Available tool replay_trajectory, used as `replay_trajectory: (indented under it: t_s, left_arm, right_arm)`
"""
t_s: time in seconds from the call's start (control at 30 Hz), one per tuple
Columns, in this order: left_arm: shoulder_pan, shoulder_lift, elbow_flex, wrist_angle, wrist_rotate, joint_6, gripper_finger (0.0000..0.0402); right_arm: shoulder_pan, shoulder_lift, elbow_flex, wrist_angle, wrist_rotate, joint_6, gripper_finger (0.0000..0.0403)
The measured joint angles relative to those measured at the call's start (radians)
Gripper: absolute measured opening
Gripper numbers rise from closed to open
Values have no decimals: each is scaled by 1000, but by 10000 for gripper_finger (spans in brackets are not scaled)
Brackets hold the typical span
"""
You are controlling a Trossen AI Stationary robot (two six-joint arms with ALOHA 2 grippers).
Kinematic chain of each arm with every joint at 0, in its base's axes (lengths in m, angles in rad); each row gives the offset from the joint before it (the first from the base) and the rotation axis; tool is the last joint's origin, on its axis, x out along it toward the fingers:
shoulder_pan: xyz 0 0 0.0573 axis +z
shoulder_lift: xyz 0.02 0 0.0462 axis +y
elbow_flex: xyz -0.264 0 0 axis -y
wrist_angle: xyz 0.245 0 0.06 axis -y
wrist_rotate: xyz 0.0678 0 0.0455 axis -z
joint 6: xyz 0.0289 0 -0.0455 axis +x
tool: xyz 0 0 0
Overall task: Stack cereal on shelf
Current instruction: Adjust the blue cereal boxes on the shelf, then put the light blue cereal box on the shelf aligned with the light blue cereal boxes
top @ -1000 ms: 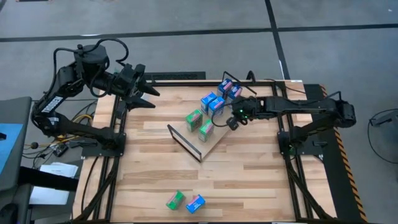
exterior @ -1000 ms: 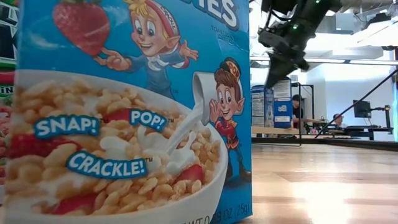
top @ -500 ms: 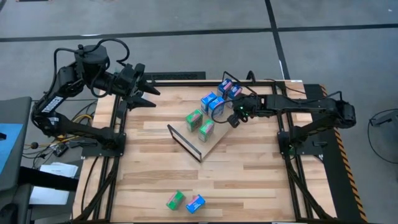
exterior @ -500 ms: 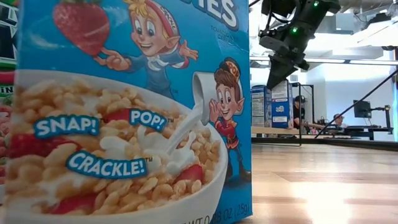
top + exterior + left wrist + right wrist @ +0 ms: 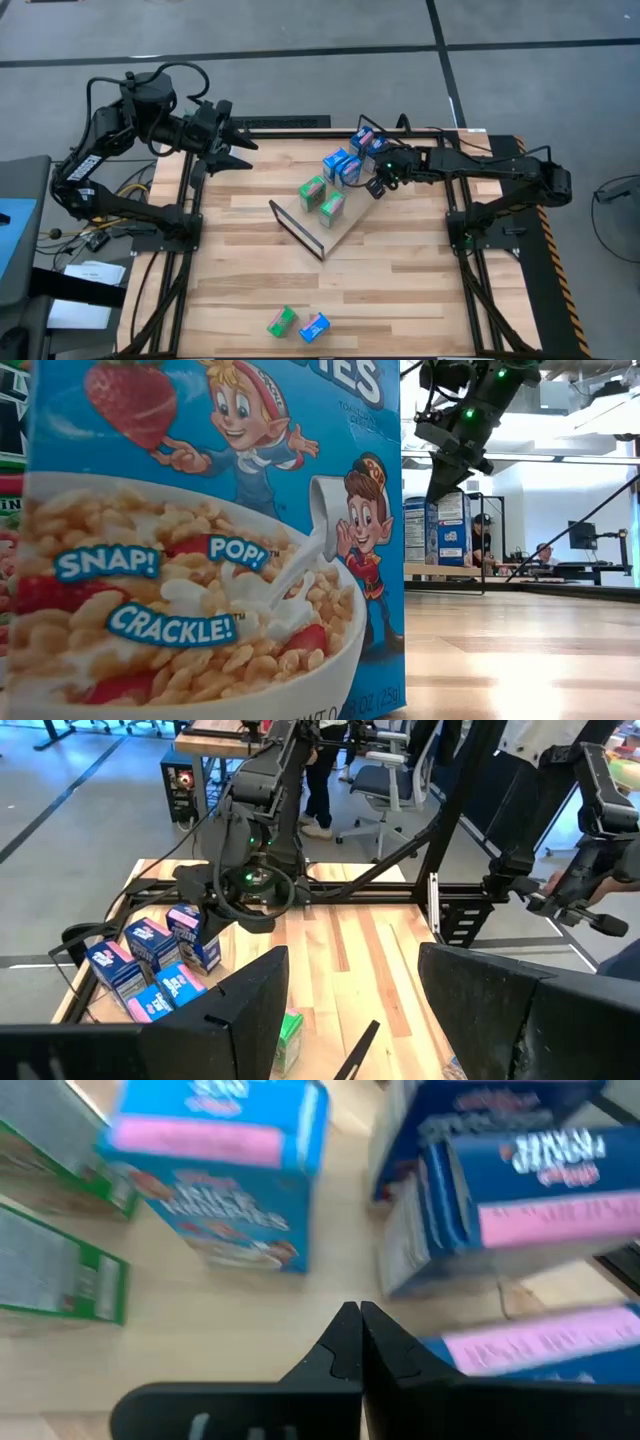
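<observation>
Two boxes wait at the near edge – right gripper (image 5: pixel 375 190), clenched and empty, has slid toward the blue boxes (image 5: pixel 342 166) on the shelf (image 5: pixel 345 232); left gripper (image 5: pixel 243 152) idles half-open.

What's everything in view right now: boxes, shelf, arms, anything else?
Shelf: one, light wood with black wire ends, lying diagonally mid-table.
Blue cereal boxes on shelf: five, clustered at its far end.
Green cereal boxes on shelf: two, near its middle.
Loose green box: one, at the table's near edge.
Loose blue box: one, beside the green one.
Table: one, pale wood.
Person: at least one, standing beyond the table; office chair nearby.
Left gripper: open, empty, at the far-left corner.
Right gripper: shut, empty, raised beside the blue boxes on the shelf.
</observation>
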Motion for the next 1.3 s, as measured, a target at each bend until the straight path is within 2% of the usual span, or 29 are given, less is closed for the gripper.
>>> replay_trajectory:
  t_s: [0.27, 0.33, 0.4, 0.53, 0.6, 0.67, 0.77, 0.9, 1.03, 1.3]
  left_arm:
    - [0, 0, 0, -4, 0, -18, 215]
    - [0, 0, 0, -10, 7, -29, 215]
    - [0, 0, 0, -16, 43, -50, 215]
    - [-27, 0, 0, -47, 179, -99, 215]
    - [-69, -4, 0, -69, 233, -140, 215]
    - [-125, -13, 0, -81, 240, -192, 215]
    - [-219, -33, 0, -88, 168, -247, 215]
    - [-342, -52, 0, -88, 28, -259, 215]
    - [-446, -56, 0, -87, -65, -274, 215]
    - [-616, -38, 0, -83, -185, -338, 215]
  right_arm:
    - [2, 0, 113, 0, -18, -47, 19]
    - [11, -14, 144, -5, -94, -82, 25]
    - [35, -24, 169, -2, -219, -118, 31]
    - [136, -32, 180, -3, -452, -128, 34]
    - [212, -32, 180, -7, -520, -129, 32]
    - [295, -28, 180, 9, -551, -116, 30]
    - [417, -26, 180, 58, -543, -97, 29]
    - [551, -26, 180, 126, -392, -98, 54]
    - [634, -26, 180, 164, -289, -119, 115]
    - [689, 82, 182, 343, -268, -78, 268]
